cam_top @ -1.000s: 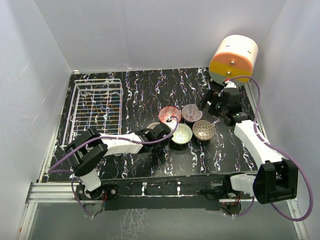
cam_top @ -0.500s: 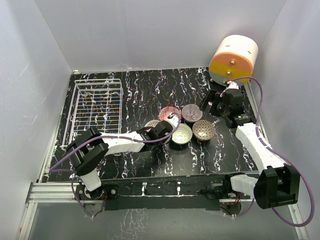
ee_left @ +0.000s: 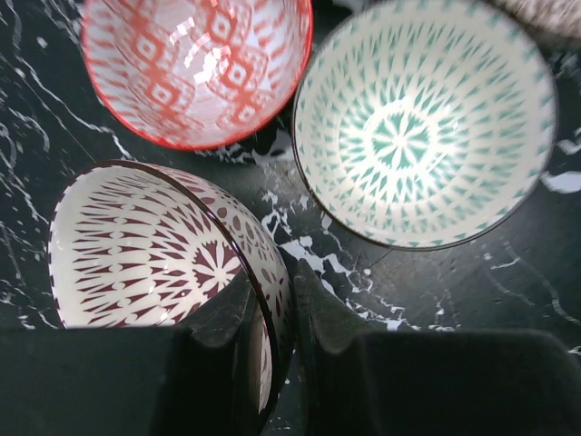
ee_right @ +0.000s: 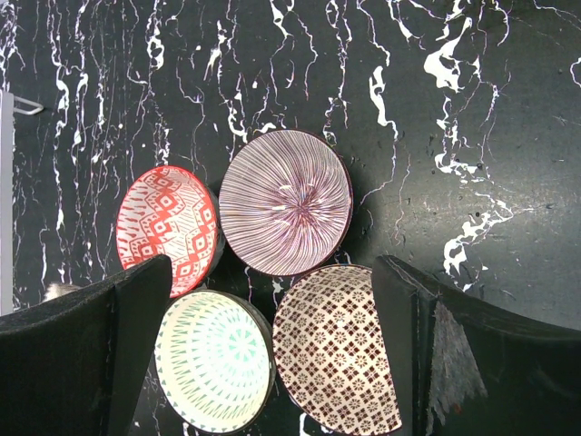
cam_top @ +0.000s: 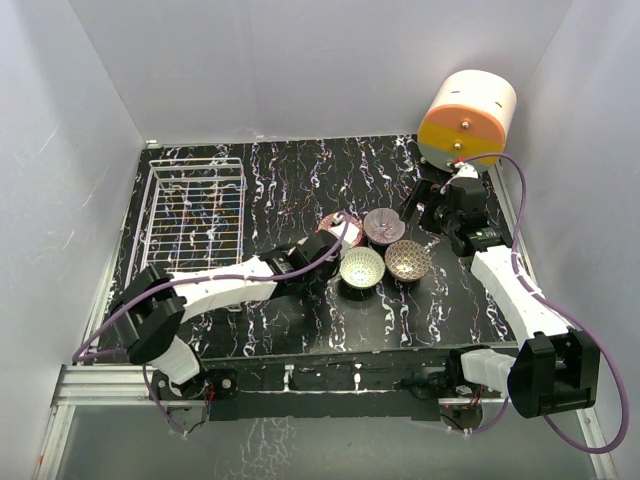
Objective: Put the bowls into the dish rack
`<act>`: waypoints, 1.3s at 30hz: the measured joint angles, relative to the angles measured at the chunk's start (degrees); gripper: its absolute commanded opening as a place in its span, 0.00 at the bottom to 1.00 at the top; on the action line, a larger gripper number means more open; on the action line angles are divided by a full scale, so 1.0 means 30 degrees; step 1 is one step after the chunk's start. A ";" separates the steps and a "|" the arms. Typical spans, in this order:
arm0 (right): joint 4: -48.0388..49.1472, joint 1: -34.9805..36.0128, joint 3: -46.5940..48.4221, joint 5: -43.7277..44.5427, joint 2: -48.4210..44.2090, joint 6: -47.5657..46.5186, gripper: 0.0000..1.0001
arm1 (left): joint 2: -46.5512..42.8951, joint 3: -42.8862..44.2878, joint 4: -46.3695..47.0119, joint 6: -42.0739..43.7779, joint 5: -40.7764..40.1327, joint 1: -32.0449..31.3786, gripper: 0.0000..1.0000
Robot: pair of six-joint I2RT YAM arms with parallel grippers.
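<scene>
beside red bowl [ee_left: 195,68], left fingers [ee_left: 331,313] pinching maroon bowl [ee_left: 136,250]

Five are counted: one red bowl [ee_right: 168,232], one purple-striped bowl [ee_right: 286,202], one lattice bowl [ee_right: 336,350], one pale green bowl [ee_right: 213,359], one maroon-patterned bowl [ee_left: 136,250]. One dish rack [cam_top: 190,215]. One large cylinder [cam_top: 467,118]. Two arms: left arm [cam_top: 215,288], right arm [cam_top: 505,285].

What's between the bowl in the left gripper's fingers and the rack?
Nothing visible. The left gripper straddles the rim of the maroon-patterned bowl. The dish rack lies to its left, with only marbled table between them. The red bowl and green bowl sit on the other side, off that path.
</scene>
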 measured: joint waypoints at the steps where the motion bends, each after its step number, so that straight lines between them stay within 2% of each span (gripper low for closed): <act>1: 0.0000 0.0000 0.0000 0.0000 0.0000 0.0000 0.96 | -0.0342 0.0219 -0.0138 -0.0051 0.0015 0.0000 0.00; 6: 0.0000 0.0000 0.0000 -0.0007 -0.0015 0.0000 0.96 | -0.2025 0.0991 -0.0087 -0.0342 0.0459 0.0386 0.00; 8: 0.0000 0.0000 -0.0007 -0.0015 -0.0044 0.0000 0.96 | -0.2616 0.0998 0.0255 -0.0750 0.1428 0.1224 0.00; 15: 0.0007 0.0000 -0.0306 -0.0299 -0.0219 0.0058 0.96 | -0.4969 0.0692 0.1523 -0.2106 0.4109 0.7002 0.00; 23: -0.0044 0.0000 -0.0306 -0.0721 -0.0248 0.0211 0.96 | -0.5661 0.1464 0.3257 -0.3636 0.7293 1.1009 0.00; 34: -0.0087 0.0000 -0.0306 -0.1013 -0.0357 0.0277 0.96 | -0.5712 -0.2084 0.9537 -1.0375 1.2269 1.8688 0.00; 39: -0.0168 0.0000 -0.0306 -0.1086 -0.0357 0.0277 0.96 | -0.5209 -0.3898 1.4032 -1.4258 1.3996 2.1245 0.00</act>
